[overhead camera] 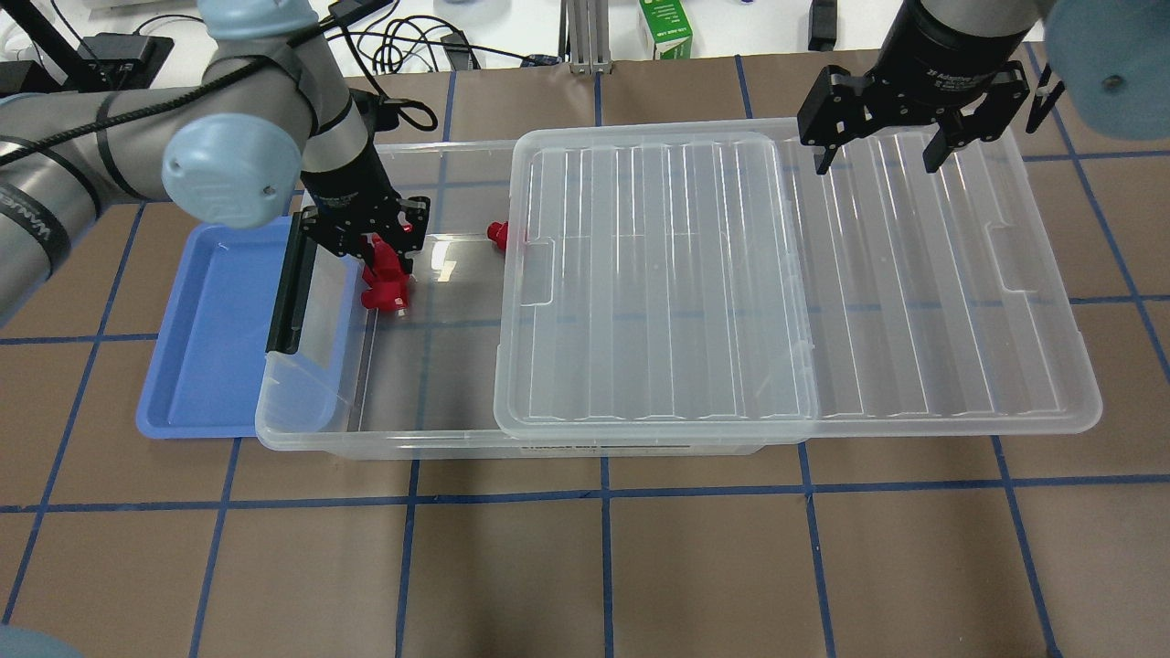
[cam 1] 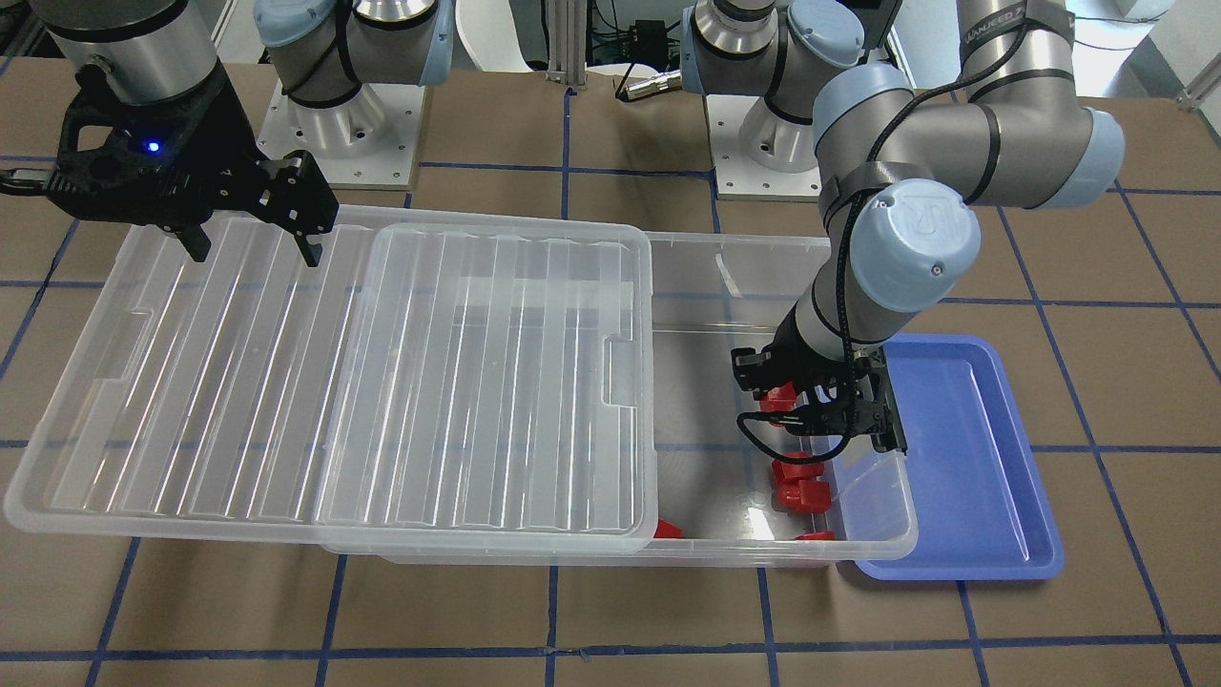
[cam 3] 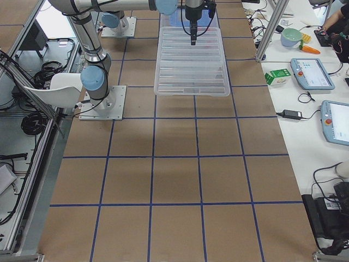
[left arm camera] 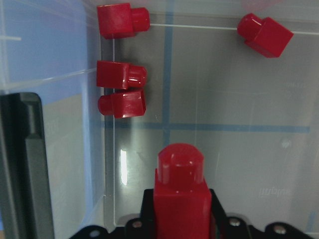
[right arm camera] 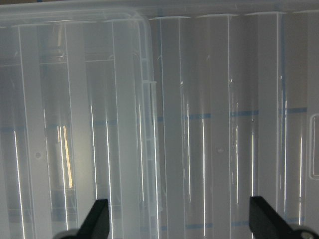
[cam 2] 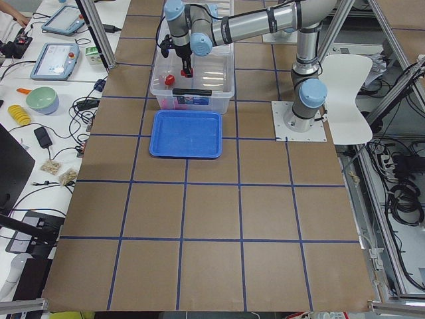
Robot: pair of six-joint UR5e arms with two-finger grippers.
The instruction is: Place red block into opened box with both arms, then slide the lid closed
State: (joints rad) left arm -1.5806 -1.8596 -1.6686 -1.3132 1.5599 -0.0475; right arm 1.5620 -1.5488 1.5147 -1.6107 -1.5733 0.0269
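Observation:
A red block (left arm camera: 179, 196) stands stub-forward in my left gripper (overhead camera: 370, 242), which is shut on it well above the floor of the open end of the clear box (overhead camera: 384, 446). Loose red blocks (left arm camera: 121, 88) lie below by the box wall, and another (overhead camera: 496, 235) sits at the lid's edge. The ribbed clear lid (overhead camera: 914, 302) covers the box's right part and overhangs it to the right. Above the lid's far right stretch my right gripper (overhead camera: 882, 151) hangs open and holds nothing; its fingertips (right arm camera: 97, 219) show over the ribs.
A blue tray (overhead camera: 210, 366) lies against the box's left short side, beside the black bar (overhead camera: 291, 283). The brown table with blue grid lines stretches wide in front of the box. Both arm bases (cam 1: 343, 143) stand behind it.

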